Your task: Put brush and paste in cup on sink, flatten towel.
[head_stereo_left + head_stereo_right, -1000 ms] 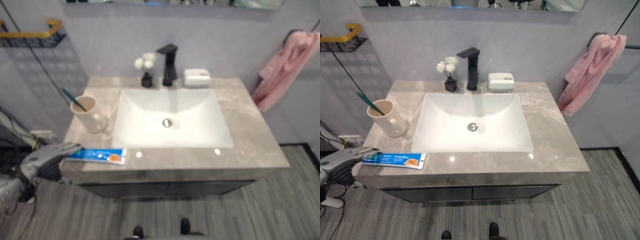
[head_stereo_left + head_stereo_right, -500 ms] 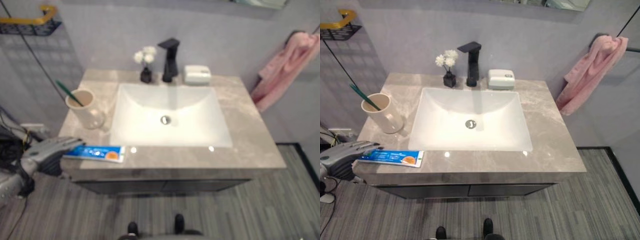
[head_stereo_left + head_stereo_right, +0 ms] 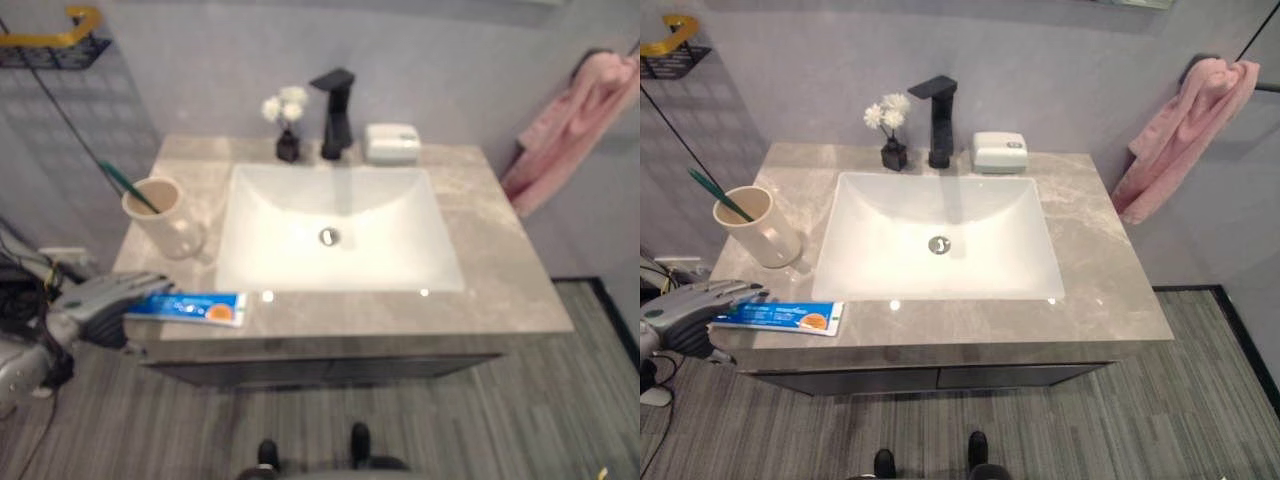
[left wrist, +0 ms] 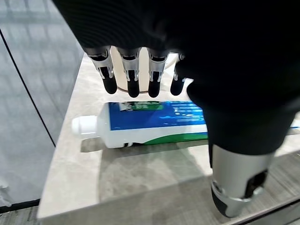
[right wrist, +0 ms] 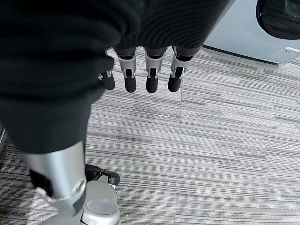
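Observation:
A blue and white toothpaste tube (image 3: 192, 307) lies flat near the counter's front left edge, its white cap (image 4: 84, 125) towards the left end. My left hand (image 3: 692, 304) hovers at that cap end, open. Its straight fingers (image 4: 132, 75) reach over the tube (image 4: 154, 123) and its thumb stays on the near side. A beige cup (image 3: 752, 226) stands behind the tube with a green toothbrush (image 3: 708, 187) leaning in it. A pink towel (image 3: 1180, 130) hangs bunched on the right wall. My right hand (image 5: 151, 75) hangs open over the floor.
A white basin (image 3: 335, 235) is set into the grey marble counter (image 3: 500, 240). A black tap (image 3: 335, 110), a small vase of white flowers (image 3: 285, 125) and a white soap box (image 3: 392, 143) line the back. A black wire shelf (image 3: 50, 40) is on the left wall.
The whole view has shifted a little, so the camera moved. My left hand stays at the tube's cap end, with its fingers slightly further over it.

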